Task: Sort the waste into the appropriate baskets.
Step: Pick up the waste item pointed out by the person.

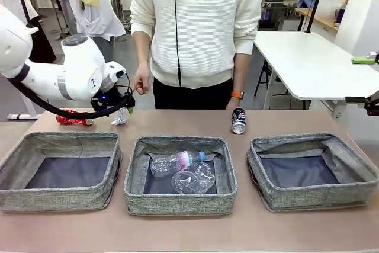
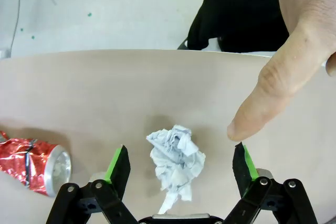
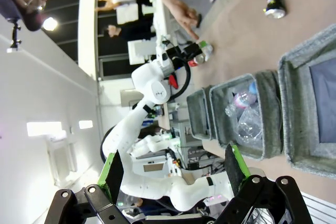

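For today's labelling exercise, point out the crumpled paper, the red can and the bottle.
crumpled paper (image 2: 176, 161), left wrist view, its middle folds.
red can (image 2: 29, 162), left wrist view, its crushed side.
bottle (image 1: 167, 165), front view, its clear body.

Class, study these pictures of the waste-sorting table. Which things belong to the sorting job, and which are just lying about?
Belong to the job: crumpled white paper, crushed red can, dark can, plastic bottle and clear cup in the middle basket, left basket, right basket.

Just about: white side table, green object on it, person's orange wristband.
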### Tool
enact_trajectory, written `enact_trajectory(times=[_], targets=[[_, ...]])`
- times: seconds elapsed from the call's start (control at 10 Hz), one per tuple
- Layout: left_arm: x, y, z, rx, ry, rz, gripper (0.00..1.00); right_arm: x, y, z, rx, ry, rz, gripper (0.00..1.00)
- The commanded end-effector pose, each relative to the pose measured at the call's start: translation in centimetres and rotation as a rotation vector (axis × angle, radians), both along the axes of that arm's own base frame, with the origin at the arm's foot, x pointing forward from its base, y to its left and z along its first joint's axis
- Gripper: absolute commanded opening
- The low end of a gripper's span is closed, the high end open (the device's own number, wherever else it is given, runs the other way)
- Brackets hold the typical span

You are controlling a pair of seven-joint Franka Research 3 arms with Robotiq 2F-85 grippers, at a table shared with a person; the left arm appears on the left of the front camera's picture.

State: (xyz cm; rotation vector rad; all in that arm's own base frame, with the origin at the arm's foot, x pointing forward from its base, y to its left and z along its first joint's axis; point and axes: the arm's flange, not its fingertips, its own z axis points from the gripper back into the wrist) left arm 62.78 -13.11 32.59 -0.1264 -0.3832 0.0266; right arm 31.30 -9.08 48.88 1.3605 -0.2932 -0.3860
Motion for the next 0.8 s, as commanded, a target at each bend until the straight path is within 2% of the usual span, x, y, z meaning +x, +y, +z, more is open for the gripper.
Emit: enact_trajectory(times=[0.0,0.6,0.7], targets=[[0.84,-0.96,-0.69,0.028,0.011,0.033,1.00,-0.14,-0.22,0.31,-0.001,0.002,0.006,1.00],[1.02,-0.79,-1.22,0.047,0.056,0.062,1.00,-0.14,-0.22,0.31,-0.001,0.002,0.006,1.00],[1.13,-0.70,-1.39,0.066,0.087,0.066,0.40,-0.14,-0.22,0.31,-0.001,0.002,0.006,1.00]])
